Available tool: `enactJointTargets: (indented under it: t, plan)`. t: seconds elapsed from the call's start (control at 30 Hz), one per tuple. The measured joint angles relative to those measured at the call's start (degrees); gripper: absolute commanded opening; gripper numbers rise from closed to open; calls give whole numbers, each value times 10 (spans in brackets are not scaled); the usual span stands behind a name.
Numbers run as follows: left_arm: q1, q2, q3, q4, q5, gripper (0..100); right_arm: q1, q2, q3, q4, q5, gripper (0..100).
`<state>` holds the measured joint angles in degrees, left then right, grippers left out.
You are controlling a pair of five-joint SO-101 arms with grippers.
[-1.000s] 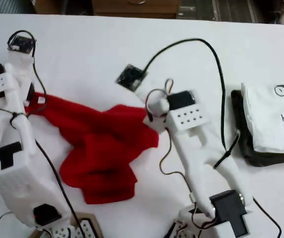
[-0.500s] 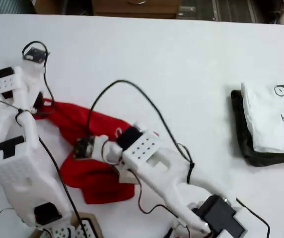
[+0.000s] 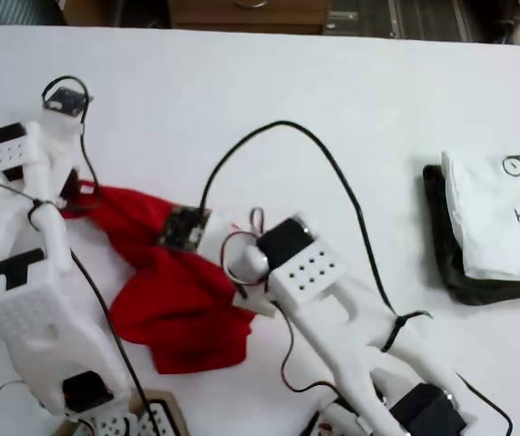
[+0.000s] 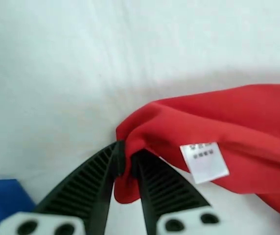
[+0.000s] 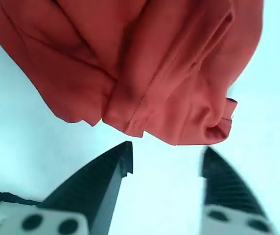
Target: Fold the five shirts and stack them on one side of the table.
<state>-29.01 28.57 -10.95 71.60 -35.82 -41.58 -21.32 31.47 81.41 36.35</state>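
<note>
- Over the last second, our right arm swept across the red shirt (image 3: pixel 178 309) and drew back. The right tool (image 5: pixel 167 152) now hangs spread above a rumpled hem, so the fold remains unmade.
- The left tool (image 4: pixel 125 159) pinches the shirt's edge on the counter (image 3: pixel 333 100).
- The folded white shirt (image 3: pixel 496 218) lies well apart. The right arm's cable (image 3: pixel 324 154) could snag.

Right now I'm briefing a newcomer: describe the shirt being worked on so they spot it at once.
On the left half of the white table lies a crumpled red shirt, one corner pinched in the left tool. Unlike the white shirt and dark shirt stacked folded at the right edge, it is red and unfolded.
</note>
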Motion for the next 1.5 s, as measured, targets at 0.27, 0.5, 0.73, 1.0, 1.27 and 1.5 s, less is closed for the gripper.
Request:
enactJointTargets:
  t: [0.27,0.5,0.73,1.0,1.27,1.5]
  plan:
    - [0,0,0,0,0,22,3,59,51,-70,-36,292]
    - [0,0,0,0,0,22,2,167,66,-130,-40,291]
    - [0,0,0,0,0,22,-31,230,64,-161,-45,202]
    - [0,0,0,0,0,22,-40,236,50,-159,-44,24]
    - [1,0,0,0,0,22,10,237,-38,-45,-42,23]
    - [1,0,0,0,0,22,63,237,-171,18,-42,23]
